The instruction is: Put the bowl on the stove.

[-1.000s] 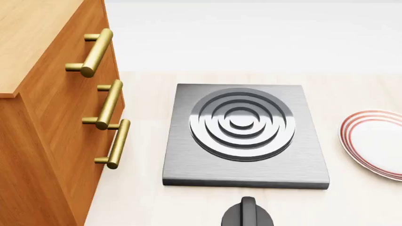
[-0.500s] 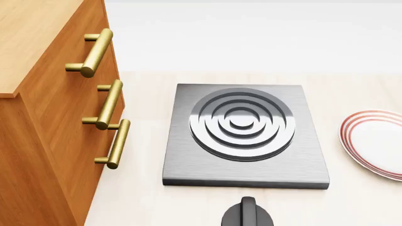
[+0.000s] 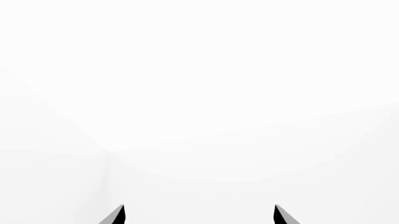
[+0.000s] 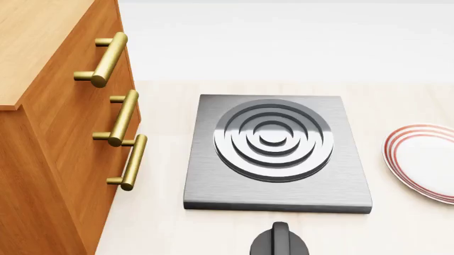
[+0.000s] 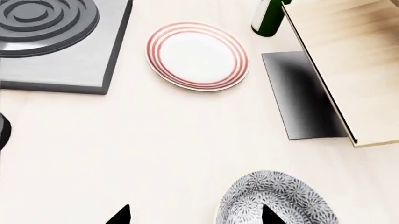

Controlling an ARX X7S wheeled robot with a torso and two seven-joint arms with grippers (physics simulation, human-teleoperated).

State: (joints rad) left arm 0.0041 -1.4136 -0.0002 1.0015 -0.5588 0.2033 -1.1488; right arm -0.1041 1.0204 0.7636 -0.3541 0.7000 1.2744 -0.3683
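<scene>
**Desk inventory: head view unchanged from the earlier frames**

Head view, left to right: one wooden cabinet with three brass handles; one stove, burner bare; one black knob just beside its near edge; one red-ringed plate, cut by the frame.

Only the right wrist view shows one speckled bowl on the desk, well apart from the stove, plus one dark bottle and a wooden box.

Right hand: tips spread, one over the bowl, seemingly not gripping. Left hand: spread, facing blank white.
</scene>
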